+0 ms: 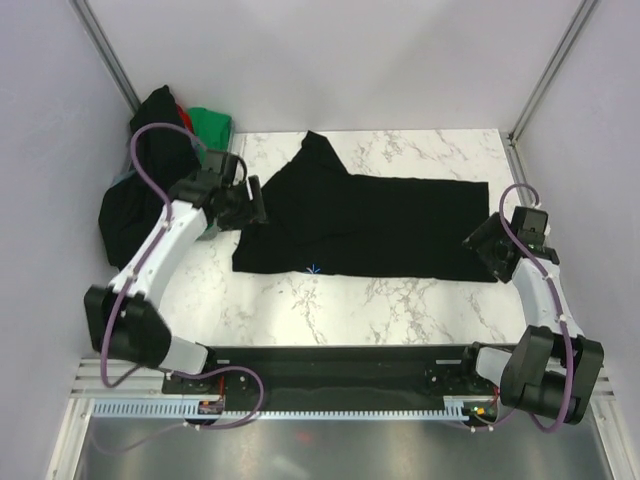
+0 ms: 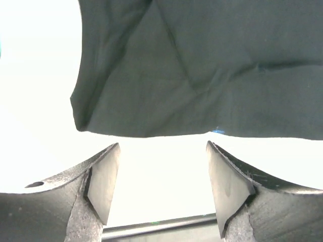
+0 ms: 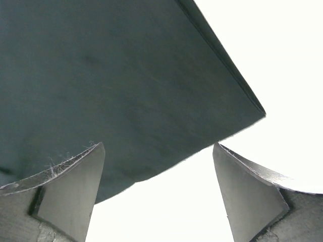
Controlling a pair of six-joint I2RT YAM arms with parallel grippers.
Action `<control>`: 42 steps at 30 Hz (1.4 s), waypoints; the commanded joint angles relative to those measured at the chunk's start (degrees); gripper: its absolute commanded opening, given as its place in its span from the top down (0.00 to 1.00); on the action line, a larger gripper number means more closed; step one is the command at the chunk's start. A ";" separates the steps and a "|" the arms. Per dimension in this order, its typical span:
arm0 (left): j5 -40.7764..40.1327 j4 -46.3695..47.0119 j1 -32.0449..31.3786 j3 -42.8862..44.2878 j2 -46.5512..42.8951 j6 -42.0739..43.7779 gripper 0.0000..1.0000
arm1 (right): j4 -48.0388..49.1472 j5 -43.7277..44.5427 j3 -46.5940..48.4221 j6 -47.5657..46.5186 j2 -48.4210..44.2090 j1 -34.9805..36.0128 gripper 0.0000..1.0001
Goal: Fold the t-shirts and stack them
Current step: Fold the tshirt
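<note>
A black t-shirt lies flat on the marble table, folded into a long band with one sleeve pointing to the back. My left gripper stands open at the shirt's left end. In the left wrist view the cloth lies just beyond the fingertips and the left gripper has nothing between its fingers. My right gripper is open at the shirt's right end. In the right wrist view the right gripper hangs over the corner of the cloth and grips nothing.
At the back left corner sits a pile of t-shirts: a black one, a green one and a bit of red. Grey walls and metal posts enclose the table. The arm bases stand at its near edge.
</note>
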 commanded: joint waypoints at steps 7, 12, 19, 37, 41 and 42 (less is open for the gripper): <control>-0.03 18.02 0.81 -34.22 -21.05 -10.79 0.10 | 4.23 1.24 -8.85 -1.26 2.18 -2.23 0.11; -0.37 24.00 1.51 -39.06 -20.35 -14.13 0.06 | 9.50 2.73 -8.68 -2.14 8.50 -2.40 0.14; -2.84 30.41 1.60 -41.35 -14.55 -16.95 0.07 | 12.67 4.57 -9.11 -2.40 12.56 -3.72 0.21; -11.27 19.01 3.71 -23.96 -11.63 -14.49 0.98 | 5.22 1.85 8.02 -2.40 15.30 -4.69 1.00; -11.98 13.56 3.71 -23.86 -20.96 -15.02 0.96 | 2.74 1.69 6.71 -1.26 8.52 -5.75 1.00; -11.63 12.77 3.71 -25.52 -23.92 -15.71 0.95 | 2.31 1.16 4.36 -0.91 6.69 -6.01 1.00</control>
